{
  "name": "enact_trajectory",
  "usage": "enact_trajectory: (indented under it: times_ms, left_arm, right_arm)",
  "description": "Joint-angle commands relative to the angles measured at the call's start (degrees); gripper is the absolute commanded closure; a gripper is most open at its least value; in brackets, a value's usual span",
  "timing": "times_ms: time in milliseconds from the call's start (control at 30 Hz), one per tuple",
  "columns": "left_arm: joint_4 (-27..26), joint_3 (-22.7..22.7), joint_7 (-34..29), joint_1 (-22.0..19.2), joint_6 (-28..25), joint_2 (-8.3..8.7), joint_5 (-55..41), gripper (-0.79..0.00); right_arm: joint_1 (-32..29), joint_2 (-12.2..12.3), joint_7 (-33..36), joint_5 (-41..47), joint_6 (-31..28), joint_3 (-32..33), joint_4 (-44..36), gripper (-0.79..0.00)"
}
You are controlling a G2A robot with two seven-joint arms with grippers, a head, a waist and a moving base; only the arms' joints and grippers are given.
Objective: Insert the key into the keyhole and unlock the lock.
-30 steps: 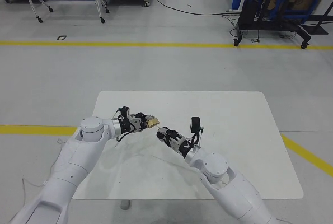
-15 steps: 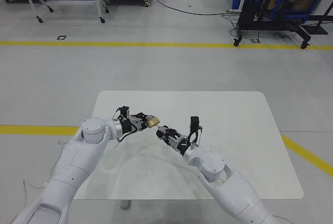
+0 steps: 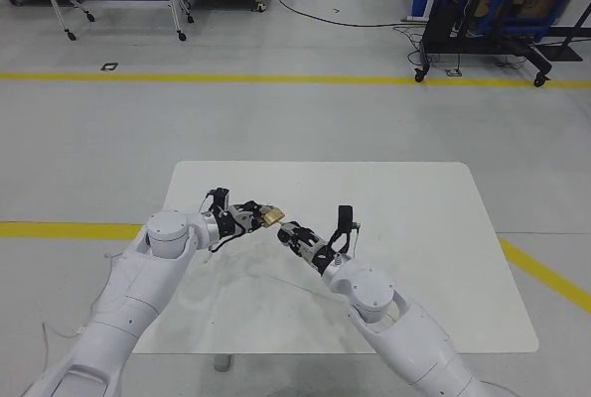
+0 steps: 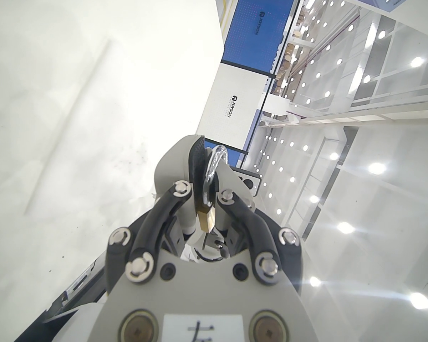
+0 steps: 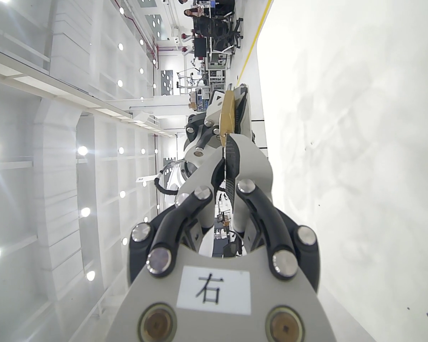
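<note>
Left hand (image 3: 260, 214) clamped on brass lock (image 3: 271, 212), right hand (image 3: 287, 234) pinching key (image 5: 223, 141); white wrist label (image 5: 214, 289)

You will find the lock (image 4: 207, 219) body is yellow, brass-like metal, smooth and glossy. Its shackle (image 4: 214, 165) is bright polished silver metal. The right gripper (image 5: 227, 140) has black, ribbed, matt pads (image 5: 232, 167). The table (image 3: 424, 198) top is white, smooth and matt.

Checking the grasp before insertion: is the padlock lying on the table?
No, the padlock is clamped in the left gripper, held in the air above the table.
</note>
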Motion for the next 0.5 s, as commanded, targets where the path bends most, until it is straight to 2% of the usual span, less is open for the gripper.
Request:
enact_trajectory:
  times_ms: [0,433,467]
  left_arm:
    - [0.05,0.05,0.16,0.03,0.04,-0.04,0.32,0.000]
    - [-0.64,0.35,0.57,0.49,-0.50,-0.13,3.03,0.000]
    - [-0.63,0.24,0.52,0.52,-0.48,-0.14,2.94,0.000]
  right_arm:
    - [0.29,-0.24,-0.56,-0.83,-0.09,-0.66,0.53,0.000]
    - [1.96,-1.59,-3.18,-2.19,-2.33,-1.69,3.44,-0.003]
    - [1.94,-1.63,-3.07,-2.26,-2.59,-1.62,3.46,-0.200]
